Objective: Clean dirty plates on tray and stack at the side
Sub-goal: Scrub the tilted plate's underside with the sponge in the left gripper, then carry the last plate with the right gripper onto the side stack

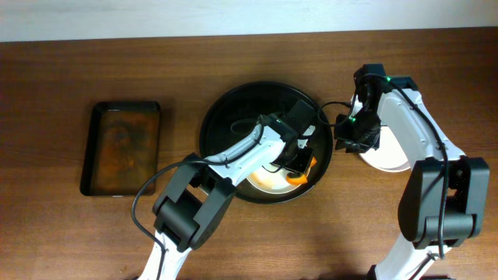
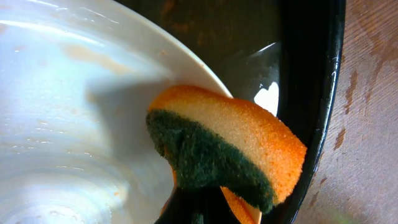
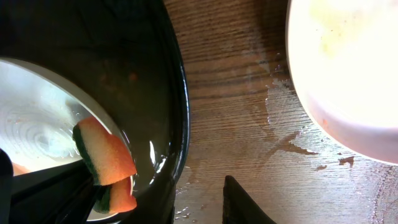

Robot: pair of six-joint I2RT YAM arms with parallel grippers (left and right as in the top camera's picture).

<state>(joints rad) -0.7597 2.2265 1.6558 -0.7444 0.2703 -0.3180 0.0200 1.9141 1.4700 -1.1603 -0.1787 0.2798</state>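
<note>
Clamping an orange sponge with a dark green scouring face, the left gripper was closed tight on it, low inside the round black tray at the middle of the bench. The sponge lay at the edge of a white plate that sat toward 5 o'clock in the tray; it seemed to touch the rim, though the wrist view was too close to be sure. That plate looked wet and carried faint orange smears. A second plate, pale with light staining, stood on the wood just outside the tray at 3 o'clock, with water puddled beside it. The right gripper hovered at this plate's 9 o'clock edge; its fingers were slightly apart. A rectangular tray sat well apart at 9 o'clock.
</note>
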